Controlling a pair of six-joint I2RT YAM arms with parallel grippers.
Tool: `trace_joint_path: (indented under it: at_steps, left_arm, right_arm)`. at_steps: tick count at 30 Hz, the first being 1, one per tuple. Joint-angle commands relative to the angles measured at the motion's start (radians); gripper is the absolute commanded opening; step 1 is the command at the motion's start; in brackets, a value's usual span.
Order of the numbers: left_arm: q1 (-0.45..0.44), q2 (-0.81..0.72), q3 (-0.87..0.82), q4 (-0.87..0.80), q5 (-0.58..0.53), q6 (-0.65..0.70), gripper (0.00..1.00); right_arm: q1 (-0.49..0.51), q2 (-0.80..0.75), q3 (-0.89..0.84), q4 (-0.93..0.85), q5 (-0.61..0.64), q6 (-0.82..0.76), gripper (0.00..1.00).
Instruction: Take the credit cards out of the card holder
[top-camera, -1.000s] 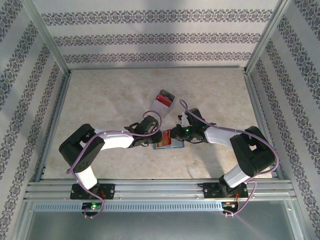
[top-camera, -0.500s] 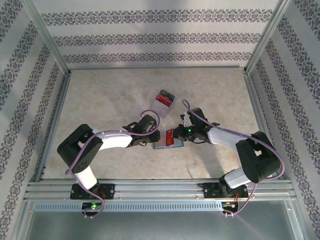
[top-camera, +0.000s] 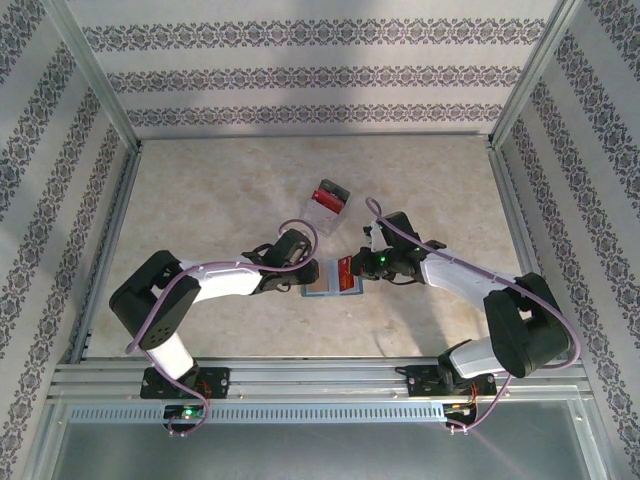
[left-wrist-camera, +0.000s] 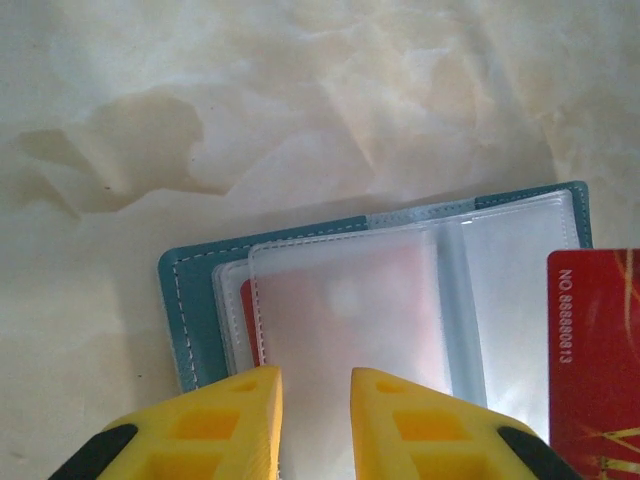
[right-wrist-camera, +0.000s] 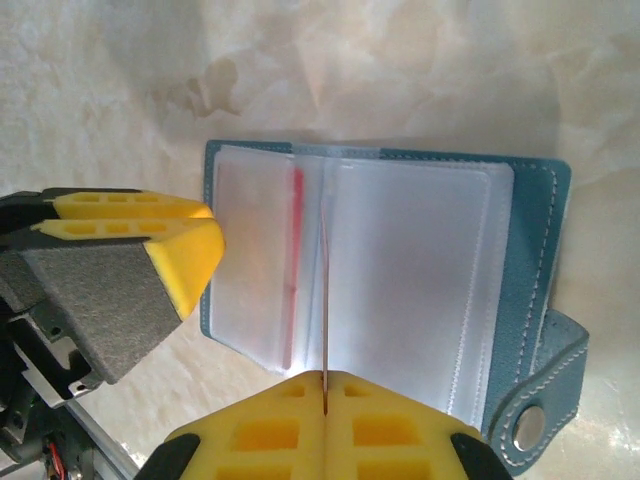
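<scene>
One red card (left-wrist-camera: 595, 350) is clamped edge-on in the shut right pincer (right-wrist-camera: 325, 392). A second ago it sat against the sleeves; now it hangs free above the card holder (right-wrist-camera: 540, 230), so the first extraction looks done. The left pincer (left-wrist-camera: 315, 400) has eased its jaws slightly apart at the holder's outer edge. Another red card (right-wrist-camera: 296, 260) waits in a sleeve. The holder lies open mid-desk (top-camera: 200, 200) — both forearms reach inward to it, right elbow swung wide.
</scene>
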Motion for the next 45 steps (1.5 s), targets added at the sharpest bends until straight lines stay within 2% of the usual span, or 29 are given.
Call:
trace_joint_path:
  at_steps: [1,8,11,13,22,35,45]
  left_arm:
    - [0.014,-0.042,-0.011,-0.044,-0.021,0.027,0.29]
    - [0.014,-0.097,-0.024,-0.047,-0.025,0.026,0.59]
    - [0.014,-0.125,-0.030,-0.056,-0.043,0.025,0.81]
    - [0.014,-0.146,-0.036,-0.063,-0.059,0.027,1.00]
    - [0.019,-0.206,-0.053,-0.112,-0.135,0.038,0.99]
    - [0.039,-0.262,-0.084,-0.132,-0.174,0.022,0.99]
    - [0.050,-0.342,-0.132,-0.156,-0.211,0.009,0.99]
  right_arm:
    - [-0.009,-0.023,0.049,-0.072,0.029,-0.063,0.02]
    - [-0.007,-0.008,0.122,-0.141,0.052,-0.128,0.01]
    - [-0.007,0.011,0.154,-0.160,0.060,-0.150,0.01]
    - [-0.007,0.027,0.180,-0.175,0.063,-0.165,0.01]
    - [-0.005,0.112,0.347,-0.270,0.097,-0.271,0.00]
    - [-0.007,0.313,0.728,-0.452,0.210,-0.490,0.00]
    - [-0.008,0.438,0.948,-0.502,0.246,-0.688,0.00]
